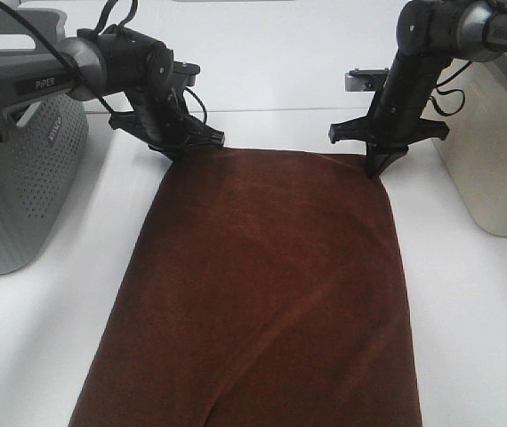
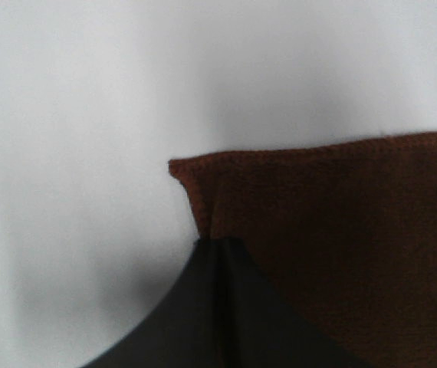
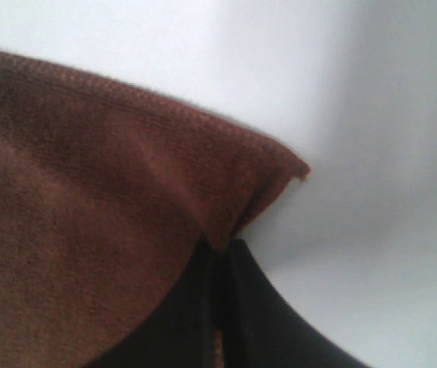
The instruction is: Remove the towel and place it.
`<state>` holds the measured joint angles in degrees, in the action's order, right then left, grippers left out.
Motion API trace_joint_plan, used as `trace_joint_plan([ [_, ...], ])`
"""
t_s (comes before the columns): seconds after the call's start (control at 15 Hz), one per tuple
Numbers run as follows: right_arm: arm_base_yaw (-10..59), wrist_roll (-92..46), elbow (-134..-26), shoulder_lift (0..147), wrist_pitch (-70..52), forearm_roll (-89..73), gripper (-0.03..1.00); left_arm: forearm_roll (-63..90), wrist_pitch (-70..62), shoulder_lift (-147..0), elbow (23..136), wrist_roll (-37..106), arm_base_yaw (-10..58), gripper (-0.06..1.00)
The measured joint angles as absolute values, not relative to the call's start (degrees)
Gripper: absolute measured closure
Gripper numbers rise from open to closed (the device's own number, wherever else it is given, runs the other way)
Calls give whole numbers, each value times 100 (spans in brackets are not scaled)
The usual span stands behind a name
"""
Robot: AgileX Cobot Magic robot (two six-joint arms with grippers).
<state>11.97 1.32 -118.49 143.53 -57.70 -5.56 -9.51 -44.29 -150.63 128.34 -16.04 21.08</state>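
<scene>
The dark brown towel [image 1: 262,294] lies spread flat on the white table, running from the far middle down past the near edge of the exterior view. My left gripper [image 1: 187,149] is shut on its far left corner; the wrist view shows the hemmed corner of the towel [image 2: 203,184] pinched and puckered between the black fingers [image 2: 218,307]. At the far right corner my right gripper [image 1: 380,167] is shut on the cloth too, with the towel [image 3: 126,215] bunched into the closed fingers [image 3: 218,307].
A grey perforated basket [image 1: 31,178] stands at the left edge of the table. A cream bin [image 1: 494,151] stands at the right. White tabletop [image 1: 467,320] shows on both sides of the towel and behind it.
</scene>
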Motion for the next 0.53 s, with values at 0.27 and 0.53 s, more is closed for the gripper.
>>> trace_joint_plan([
  [0.27,1197,-206,-12003,14353,-5220,-556,97,-1014,-4354,-15115,13144,-1667,1971,94],
  [0.53,1197,-395,-12416,14347,-4360,-561,97,-814,-3655,-15115,13201,-1690,1753,94],
])
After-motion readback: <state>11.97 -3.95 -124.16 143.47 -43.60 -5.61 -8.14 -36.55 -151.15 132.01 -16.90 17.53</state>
